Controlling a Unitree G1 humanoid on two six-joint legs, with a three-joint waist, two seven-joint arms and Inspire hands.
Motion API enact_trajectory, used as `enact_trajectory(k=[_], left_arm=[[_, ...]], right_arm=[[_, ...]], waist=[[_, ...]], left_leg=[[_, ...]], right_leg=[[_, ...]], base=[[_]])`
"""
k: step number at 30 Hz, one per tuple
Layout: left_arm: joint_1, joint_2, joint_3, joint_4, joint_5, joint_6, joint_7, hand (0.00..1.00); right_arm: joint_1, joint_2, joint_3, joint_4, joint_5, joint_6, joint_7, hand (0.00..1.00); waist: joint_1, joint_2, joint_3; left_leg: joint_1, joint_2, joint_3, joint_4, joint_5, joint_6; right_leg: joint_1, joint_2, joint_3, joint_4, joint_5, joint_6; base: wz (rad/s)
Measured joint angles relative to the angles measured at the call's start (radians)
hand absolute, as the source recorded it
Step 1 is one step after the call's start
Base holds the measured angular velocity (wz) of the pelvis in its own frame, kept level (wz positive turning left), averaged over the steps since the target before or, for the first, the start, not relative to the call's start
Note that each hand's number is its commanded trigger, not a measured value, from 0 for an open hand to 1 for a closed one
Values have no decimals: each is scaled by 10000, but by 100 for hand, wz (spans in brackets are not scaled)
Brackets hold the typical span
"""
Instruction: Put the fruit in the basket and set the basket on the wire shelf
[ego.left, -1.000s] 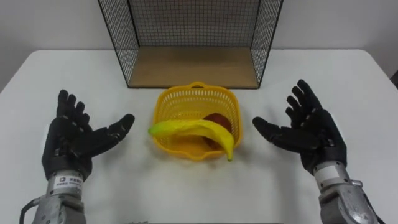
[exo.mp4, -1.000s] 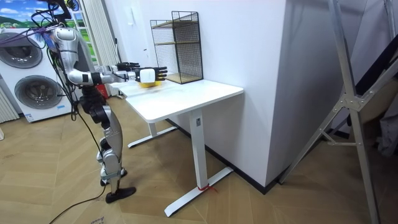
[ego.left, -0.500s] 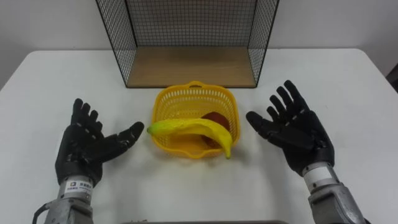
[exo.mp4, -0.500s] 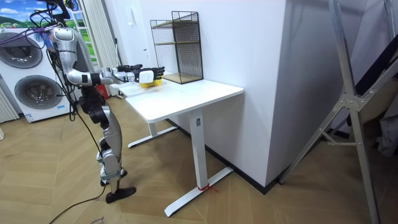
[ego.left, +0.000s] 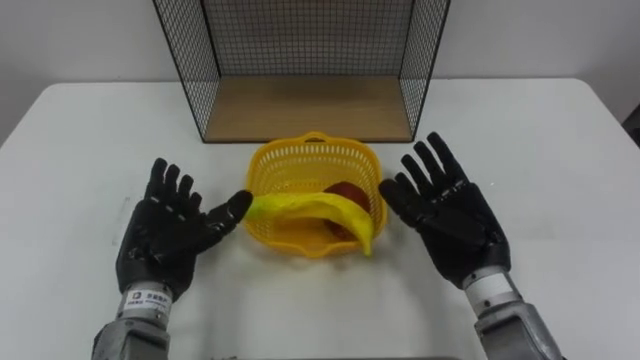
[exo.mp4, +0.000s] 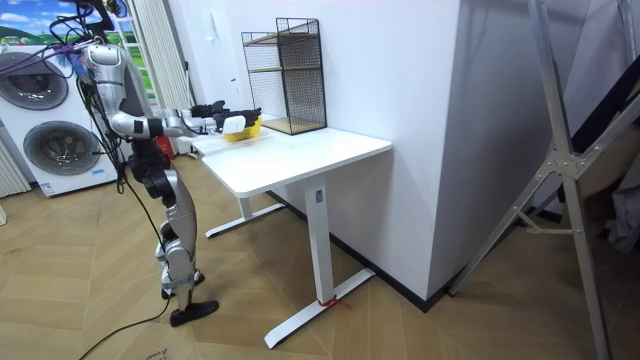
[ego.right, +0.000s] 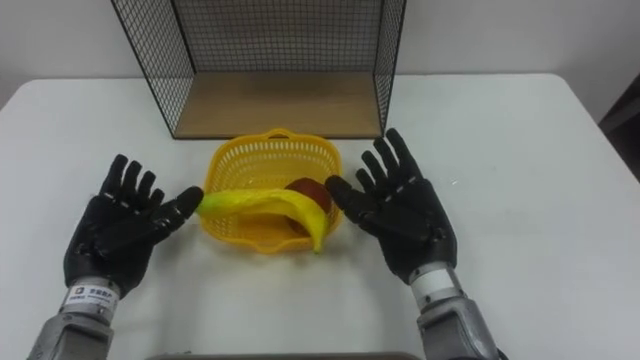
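The left robot hand (ego.left: 170, 235) and right robot hand (ego.left: 450, 215), fingers spread open, flank the basket (ego.left: 310, 158) holding a banana (ego.left: 320, 207).

A white table (ego.left: 560, 150) carries a yellow basket (ego.left: 290, 163) just in front of a wire shelf (ego.left: 310, 105).

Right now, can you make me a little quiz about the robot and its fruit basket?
1. True or false: the banana lies across the yellow basket, one end sticking out over its rim.
2. The basket stands: A on the table in front of the wire shelf; B inside the shelf; C lifted in the air.
3. Fill in: the left hand and right hand, on either side of the basket, are both ____.
Key: 1 true; 2 A; 3 open.
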Motion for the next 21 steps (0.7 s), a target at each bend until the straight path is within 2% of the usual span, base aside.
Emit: enact_trajectory(k=[4, 12, 21], left_arm=[[-42, -13, -128, 1, 35, 0, -31, 0], [-238, -2, -287, 1, 34, 0, -201, 0], [-238, 1, -863, 1, 36, 1, -201, 0]], right_arm=[[-7, 27, 21, 236, -20, -12, 67, 0], [-19, 26, 332, 268, -156, -15, 300, 0], [-25, 29, 501, 268, -355, -15, 364, 0]], waist=[[-20, -75, -31], [0, -311, -23], [-7, -285, -8]], left_leg=[[-33, -7, -1, 58, 0, 0], [-152, 5, 23, 53, -1, 1], [-232, -23, 20, 50, 0, 0]], right_leg=[[-10, 5, 12, 13, 1, -2], [-154, 8, 68, 159, 4, -2], [-239, 31, 155, 144, 7, 1]], base=[[0], [0], [0]])
